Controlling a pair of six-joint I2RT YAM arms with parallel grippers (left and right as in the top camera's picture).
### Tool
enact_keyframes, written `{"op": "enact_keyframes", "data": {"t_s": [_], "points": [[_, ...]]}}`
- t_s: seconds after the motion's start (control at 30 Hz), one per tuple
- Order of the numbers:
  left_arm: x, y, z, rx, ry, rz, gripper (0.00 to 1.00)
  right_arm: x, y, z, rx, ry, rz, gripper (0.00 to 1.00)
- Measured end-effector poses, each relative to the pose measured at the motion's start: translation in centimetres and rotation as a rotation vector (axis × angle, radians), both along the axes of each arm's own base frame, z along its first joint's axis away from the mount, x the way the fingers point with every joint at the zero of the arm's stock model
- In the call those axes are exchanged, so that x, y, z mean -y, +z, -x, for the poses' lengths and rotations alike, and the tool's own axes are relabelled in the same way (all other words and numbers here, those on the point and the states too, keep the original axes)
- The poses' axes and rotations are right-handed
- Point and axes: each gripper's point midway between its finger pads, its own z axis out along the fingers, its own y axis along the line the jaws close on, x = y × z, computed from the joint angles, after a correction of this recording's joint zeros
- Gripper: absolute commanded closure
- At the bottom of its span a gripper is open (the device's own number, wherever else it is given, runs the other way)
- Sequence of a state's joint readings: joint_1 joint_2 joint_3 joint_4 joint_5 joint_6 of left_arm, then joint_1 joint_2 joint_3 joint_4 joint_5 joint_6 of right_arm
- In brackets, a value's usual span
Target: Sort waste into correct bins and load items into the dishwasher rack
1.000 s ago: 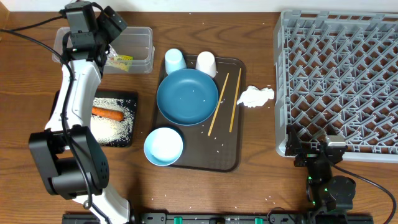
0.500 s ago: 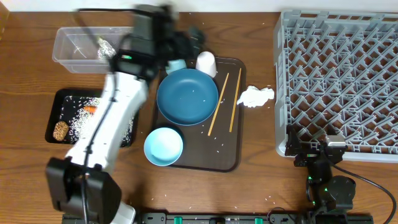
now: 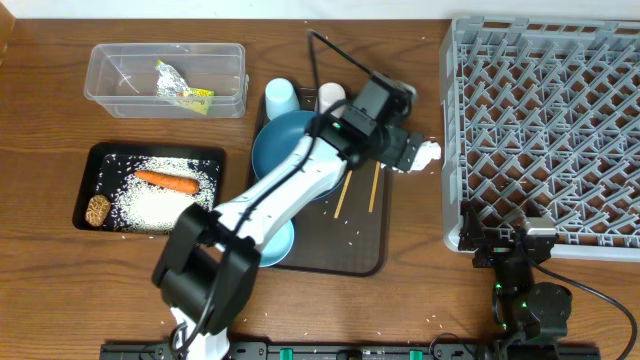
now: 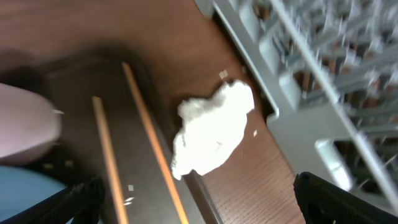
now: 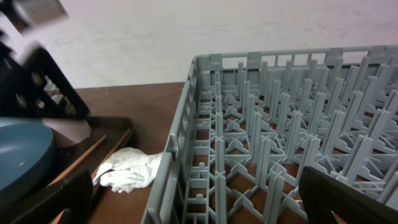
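Plainly, wooden table (image 3: 410,300) with tissue (image 4: 211,134) meets white wall (image 5: 124,37).

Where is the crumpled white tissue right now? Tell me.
Overhead view, right of centre: the crumpled white tissue lies on the table between the brown tray's right edge and the dishwasher rack, under the open left pincer.

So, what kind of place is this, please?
Likely a robotics test bench staged as a dish-clearing station: a robot arm over a wooden table, a grey dishwasher rack, and a brown tray holding a blue plate.
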State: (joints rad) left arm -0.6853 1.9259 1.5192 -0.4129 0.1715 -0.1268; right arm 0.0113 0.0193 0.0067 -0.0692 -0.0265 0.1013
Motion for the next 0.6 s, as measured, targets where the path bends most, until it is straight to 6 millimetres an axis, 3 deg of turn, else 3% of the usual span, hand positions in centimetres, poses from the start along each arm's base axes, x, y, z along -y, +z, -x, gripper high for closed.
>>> {"op": "enact_keyframes", "data": {"t_s": [0.33,0.6], "points": [[2.5,-4.3,-0.3,0.082,-0.163,-0.087,0.01,0.0,0.0,0.0,0.000,0.000,0.000,0.01],[4.0,-6.4,-1.5,0.177,-0.263,-0.116,0.01,0.0,0.0,0.0,0.000,0.000,0.000,0.01]]}}
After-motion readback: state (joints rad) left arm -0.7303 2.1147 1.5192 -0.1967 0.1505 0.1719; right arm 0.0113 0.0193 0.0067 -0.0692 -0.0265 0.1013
